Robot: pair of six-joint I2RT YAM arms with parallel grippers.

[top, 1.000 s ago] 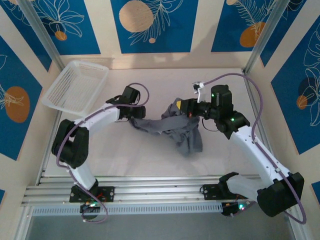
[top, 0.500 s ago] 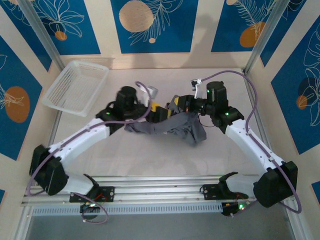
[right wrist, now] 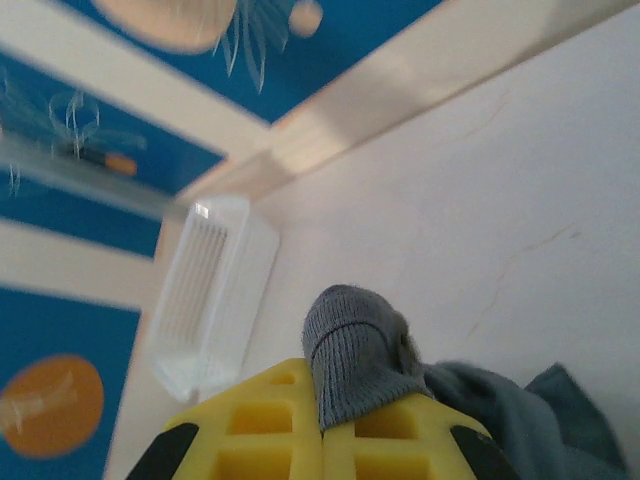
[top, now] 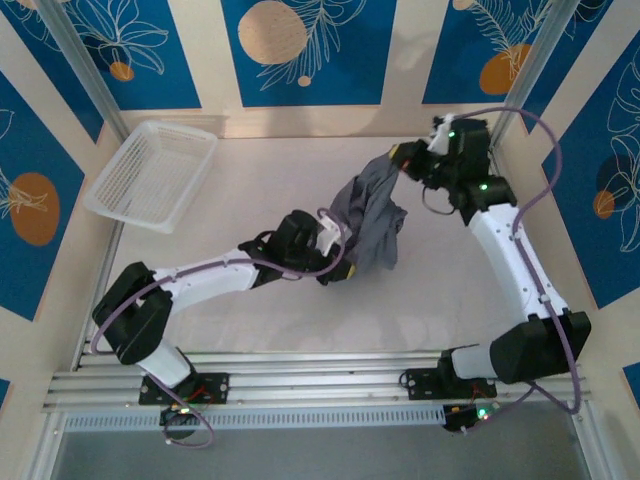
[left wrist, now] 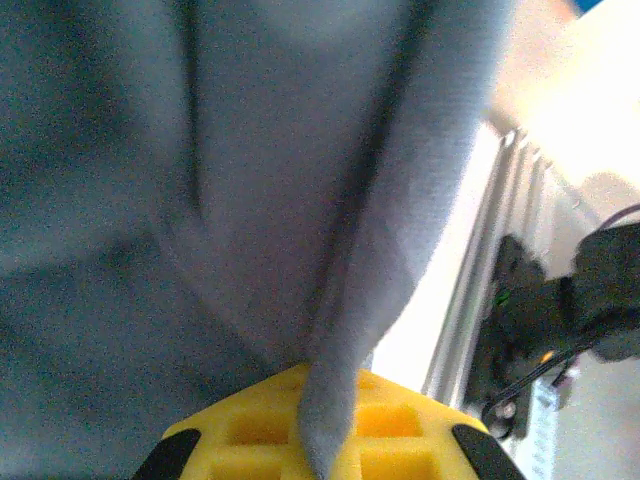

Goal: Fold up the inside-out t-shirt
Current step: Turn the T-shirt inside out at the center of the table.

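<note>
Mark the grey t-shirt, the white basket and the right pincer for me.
grey t-shirt [top: 368, 215], top view, on the bunched middle folds.
white basket [top: 150, 172], top view, on its mesh floor.
right pincer [top: 403, 160], top view, between the fingertips pinching the cloth.

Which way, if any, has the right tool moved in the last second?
Yes. The right tool, shut on the t-shirt, went toward the back wall and rightward, away from the white basket.

The left arm [top: 210, 280] lies low and stretched toward the t-shirt [top: 368, 215], the left gripper [top: 338, 262] clamped on its near lower fold, while the right arm [top: 510, 250] rises behind it, the right gripper [top: 403, 160] pinching its top edge.
</note>
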